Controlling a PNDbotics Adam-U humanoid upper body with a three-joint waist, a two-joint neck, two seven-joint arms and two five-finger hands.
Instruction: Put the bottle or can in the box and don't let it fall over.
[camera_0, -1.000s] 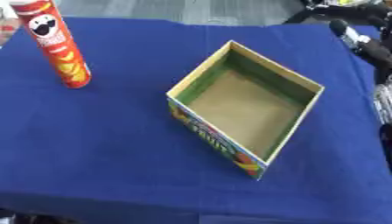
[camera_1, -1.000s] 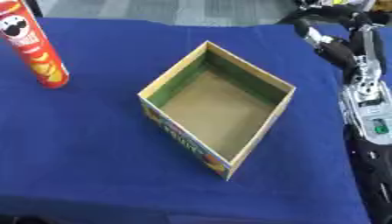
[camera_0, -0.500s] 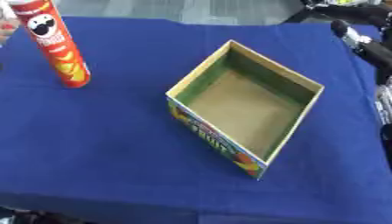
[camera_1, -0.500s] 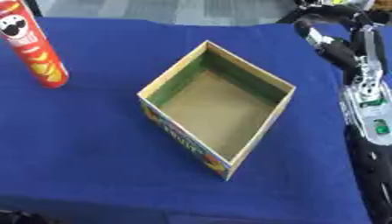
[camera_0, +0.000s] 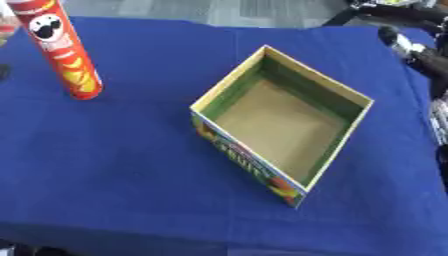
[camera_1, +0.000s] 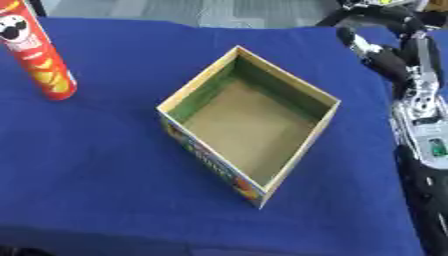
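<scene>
The near strip of the worktop (camera_0: 114, 200), covered in blue cloth, carries nothing.

Next comes the box (camera_0: 282, 125), an open cardboard tray with a printed outer wall and a plain brown floor. It sits turned so that one corner points toward the viewer. Its top is fully open and nothing lies inside, so the placement step is judged not yet begun. The low walls give a tall item little side support, which is probably why the task warns against tipping.

Further back and to the left stands the can (camera_0: 59, 49), a tall red crisp tube with a yellow pattern near its base. It is upright on the cloth, well apart from the box. Its narrow base and height make it likely to topple if nudged high up; a grasp around the mid-body and a straight vertical set-down on the box floor would suit it.

On the right side, the right arm (camera_1: 418, 125) runs along the worktop edge, black with silver segments, clear of both box and can. Its hand can be made out, with the fingers spread.

Whether the left hand shows in either view cannot be told. A small dark shape sits at the left edge beside the can; what it is cannot be told.

Neither hand touches the can.
</scene>
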